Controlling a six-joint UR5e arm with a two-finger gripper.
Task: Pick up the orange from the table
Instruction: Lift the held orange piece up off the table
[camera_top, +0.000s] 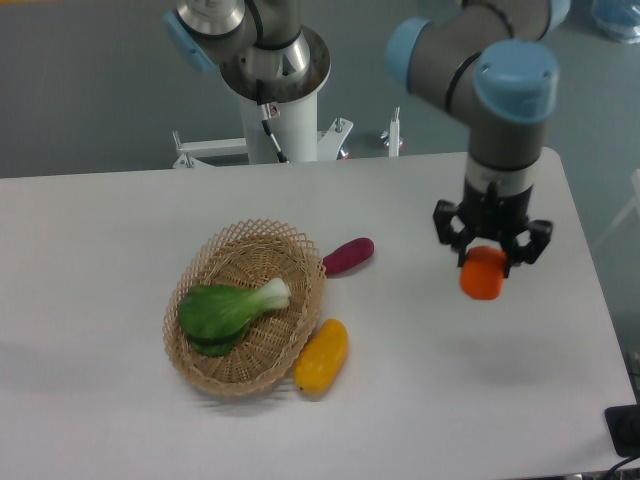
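the robot arm's pincer (488, 262) hung above the right side of the white table (120, 410), its two black fingers (447, 228) clenched on the orange (484, 275). the small bright fruit sat between the fingers and jutted out below them, held clear of the tabletop, with a faint shadow on the white surface beneath and slightly lower in the picture. the arm's grey links and blue joint caps rose straight up from the pincer toward the top of the frame.

well to the left of the pincer, a purple oblong vegetable (348, 256) lay on the table, just beside the rim of a woven wicker basket (205, 362). the basket stood farther left still and held a green leafy vegetable (228, 310) with a pale stalk pointing toward the pincer's side. a longer yellow oval fruit (321, 356) lay below and left of the pincer, touching or nearly touching the basket's near right edge. behind and to the left of the pincer, the arm's white pedestal (278, 125) stood at the table's far edge.
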